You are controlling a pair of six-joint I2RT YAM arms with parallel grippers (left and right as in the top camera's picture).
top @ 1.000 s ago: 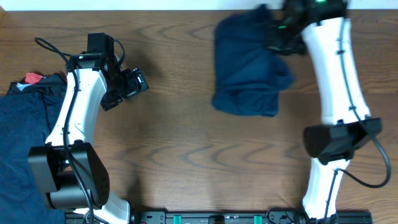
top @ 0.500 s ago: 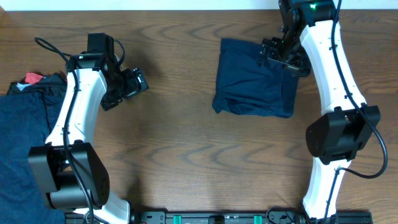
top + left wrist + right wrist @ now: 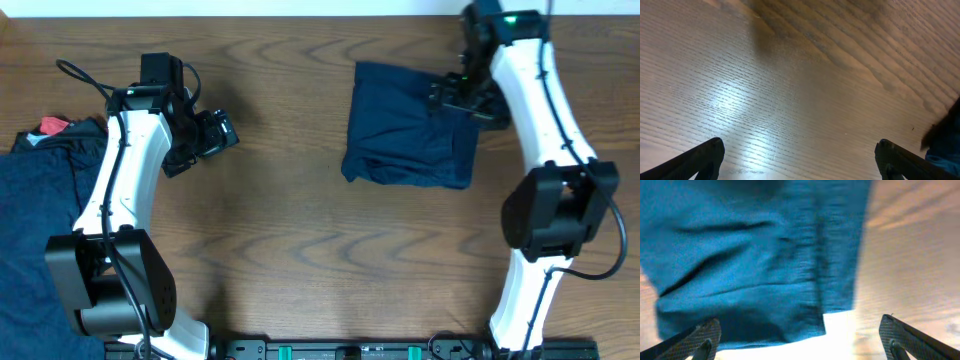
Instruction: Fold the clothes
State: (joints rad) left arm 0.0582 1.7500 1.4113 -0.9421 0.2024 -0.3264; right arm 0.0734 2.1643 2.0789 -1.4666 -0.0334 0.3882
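Observation:
A folded navy garment (image 3: 410, 125) lies flat on the wooden table (image 3: 300, 230), right of centre at the back. My right gripper (image 3: 465, 95) hovers over its far right corner, open and holding nothing. In the right wrist view the blue fabric (image 3: 755, 255) fills the upper left, and my right gripper (image 3: 800, 340) stands wide above its edge. More navy clothes (image 3: 40, 220) with a red piece (image 3: 52, 127) are heaped at the left edge. My left gripper (image 3: 215, 135) is open over bare wood, right of that heap. The left wrist view shows my left gripper (image 3: 800, 160) with empty jaws.
A sliver of dark cloth (image 3: 947, 135) shows at the right edge of the left wrist view. The table's back edge (image 3: 300, 14) runs just behind the folded garment. A black rail (image 3: 350, 350) lies along the front between the arm bases.
My right gripper has opened and let go of the navy garment, which has settled flat on the table. The right arm drew slightly to the right. The left arm has not moved.

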